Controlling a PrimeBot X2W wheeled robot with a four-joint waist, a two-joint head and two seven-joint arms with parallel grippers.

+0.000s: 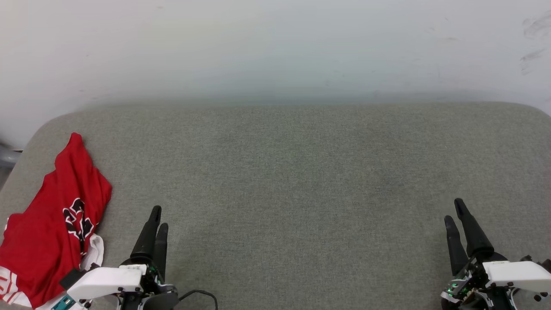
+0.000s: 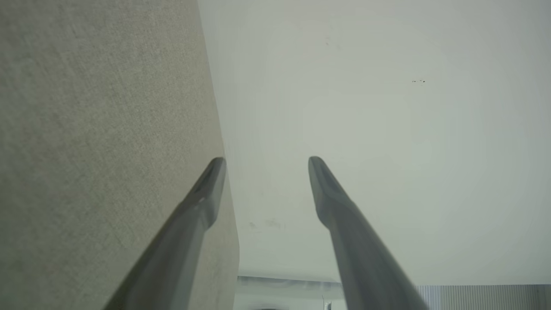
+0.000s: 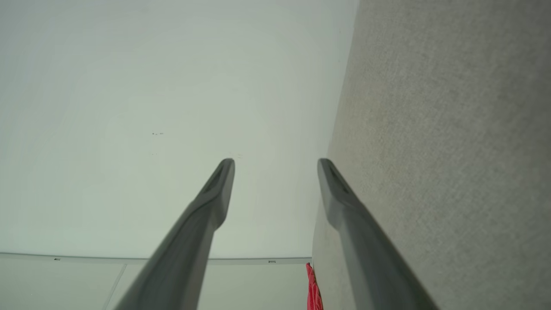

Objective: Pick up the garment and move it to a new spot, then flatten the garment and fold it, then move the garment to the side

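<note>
The bot's left gripper (image 1: pixel 159 217) and right gripper (image 1: pixel 453 209) each have 2 long matte black fingers (image 2: pixel 202 202) tapering to rounded tips, with a shallow slot near each tip. The wrists are smooth white plastic shells (image 1: pixel 105 280) dotted with small dark screws. A thin black cable (image 1: pixel 202 293) and a teal tab (image 1: pixel 64 302) sit by the left one, and green lights (image 1: pixel 452 292) glow on the right.

Grey fabric surface (image 1: pixel 301 181) against pale wall (image 1: pixel 275 47).
</note>
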